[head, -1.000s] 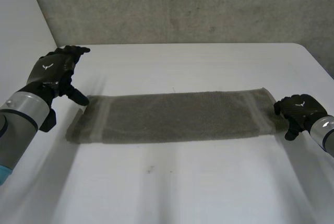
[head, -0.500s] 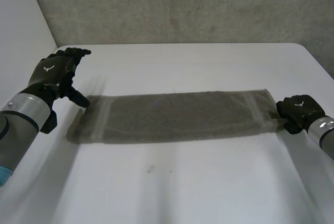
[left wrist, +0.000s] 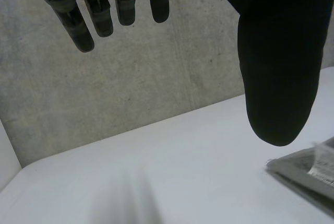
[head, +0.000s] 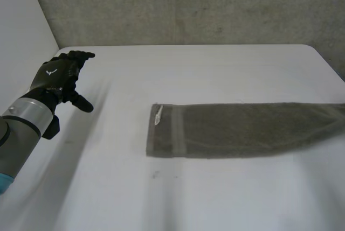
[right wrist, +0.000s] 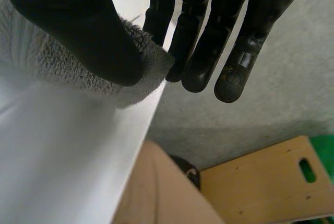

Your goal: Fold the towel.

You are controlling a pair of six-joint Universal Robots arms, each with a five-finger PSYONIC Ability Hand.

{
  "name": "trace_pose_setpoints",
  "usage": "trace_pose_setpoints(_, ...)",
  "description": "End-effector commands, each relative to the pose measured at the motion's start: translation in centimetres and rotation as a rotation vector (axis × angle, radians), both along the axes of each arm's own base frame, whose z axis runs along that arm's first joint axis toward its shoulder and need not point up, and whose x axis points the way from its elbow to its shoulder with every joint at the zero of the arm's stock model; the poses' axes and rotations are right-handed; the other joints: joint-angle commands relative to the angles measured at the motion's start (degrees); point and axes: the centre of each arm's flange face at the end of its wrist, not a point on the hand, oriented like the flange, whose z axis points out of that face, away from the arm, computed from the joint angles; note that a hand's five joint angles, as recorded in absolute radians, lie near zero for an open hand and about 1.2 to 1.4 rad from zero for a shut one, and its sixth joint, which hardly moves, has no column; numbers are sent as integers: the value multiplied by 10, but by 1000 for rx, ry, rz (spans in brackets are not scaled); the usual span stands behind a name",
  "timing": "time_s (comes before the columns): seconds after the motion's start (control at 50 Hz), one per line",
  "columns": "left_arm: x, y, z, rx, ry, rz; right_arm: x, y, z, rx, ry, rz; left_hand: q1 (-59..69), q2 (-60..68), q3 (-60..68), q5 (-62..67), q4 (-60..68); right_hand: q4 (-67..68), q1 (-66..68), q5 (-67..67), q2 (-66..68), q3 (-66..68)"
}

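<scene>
Now: right hand (right wrist: pixel 203 31) pinches the towel's (head: pixel 237 128) corner between thumb and straight fingers at the table (head: pixel 215 64) edge, probably to carry that end over. Left hand (head: pixel 56 77) is spread and empty, well apart from the labelled end, so it anchors nothing.

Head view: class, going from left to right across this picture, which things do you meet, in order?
left arm → left hand, open above the table → white label at the towel's end → towel, lying flat and running out to the right edge
</scene>
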Motion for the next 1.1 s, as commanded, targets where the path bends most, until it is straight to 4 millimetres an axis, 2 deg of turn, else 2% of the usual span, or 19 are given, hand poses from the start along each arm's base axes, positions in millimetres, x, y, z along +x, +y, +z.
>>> trace_pose_setpoints(0.02, 0, 0, 0, 0, 0, 0, 76, 4, 55, -134, -46, 178, -1, 5, 5, -16, 4, 116, 261, 150, 128, 122)
trace_pose_setpoints(0.06, 0, 1, 0, 0, 0, -1, 104, 10, 65, -159, -70, 246, -1, 5, 5, -16, 4, 116, 261, 150, 128, 122)
trace_pose_setpoints(0.1, 0, 1, 0, 0, 0, -1, 157, 26, 75, -182, -113, 385, -1, 5, 5, -16, 4, 116, 261, 150, 128, 122)
trace_pose_setpoints(0.16, 0, 1, 0, 1, -1, -1, 186, 38, 77, -189, -125, 467, -1, 5, 5, -16, 4, 116, 261, 150, 128, 122)
trace_pose_setpoints(0.18, -1, 2, 0, 1, -1, -3, 217, 52, 78, -192, -132, 549, -1, 5, 5, -16, 4, 116, 261, 150, 128, 122)
trace_pose_setpoints(0.2, -1, 2, 0, 1, -1, -3, 249, 69, 74, -184, -138, 639, -1, 5, 5, -16, 4, 116, 261, 150, 128, 122)
trace_pose_setpoints(0.22, -1, 2, 0, 1, -1, -3, 249, 69, 74, -184, -138, 640, -1, 5, 5, -16, 4, 116, 261, 150, 128, 122)
trace_pose_setpoints(0.26, -1, 2, 0, 1, -1, -3, 309, 105, 59, -150, -151, 807, -1, 5, 5, -16, 4, 116, 261, 150, 128, 122)
trace_pose_setpoints(0.28, -1, 2, 0, 1, -1, -3, 309, 105, 59, -150, -151, 808, -1, 5, 5, -16, 4, 116, 261, 150, 128, 122)
trace_pose_setpoints(0.32, -1, 2, 0, 1, -1, -1, 354, 142, 39, -103, -158, 946, -1, 5, 5, -16, 4, 116, 261, 150, 128, 122)
trace_pose_setpoints(0.38, -1, 2, 0, 3, -1, -3, 370, 158, 26, -75, -158, 1002, -1, 5, 5, -16, 4, 116, 261, 150, 128, 122)
trace_pose_setpoints(0.48, -1, 2, -1, 4, -1, -5, 402, 198, -37, 84, -132, 1111, -1, 5, 5, -16, 4, 116, 261, 150, 128, 122)
trace_pose_setpoints(0.6, -2, 2, -3, 12, -2, -6, 405, 208, -59, 137, -113, 1130, -1, 5, 5, -16, 4, 93, 238, 127, 105, 100)
trace_pose_setpoints(0.64, -2, 3, -6, 19, -5, -9, 403, 203, -50, 115, -114, 1101, -1, 5, 5, -16, 4, -262, -117, -228, -250, -255)
trace_pose_setpoints(0.66, -2, 3, -6, 19, -5, -9, 403, 203, -50, 115, -114, 1101, -1, 5, 5, -16, 4, -264, -119, -230, -251, -257)
trace_pose_setpoints(0.7, -4, 4, -6, 17, -5, -14, 398, 197, -20, 43, -122, 1031, -1, 5, 5, -16, 4, -584, -439, -550, -572, -578)
trace_pose_setpoints(0.78, -12, 6, -2, 1, -5, -42, 384, 183, 7, -12, -144, 927, -1, 5, 5, -16, 4, -584, -439, -550, -572, -578)
trace_pose_setpoints(0.92, -56, 14, 3, -62, -28, -174, 320, 146, 43, -7, -328, 691, 1, 7, 7, -14, 6, -584, -439, -550, -572, -578)
trace_pose_setpoints(1.1, -119, 22, -27, -23, -60, -335, 244, 124, 4, 156, -404, 462, 3, 9, 8, -13, 7, -584, -439, -550, -572, -578)
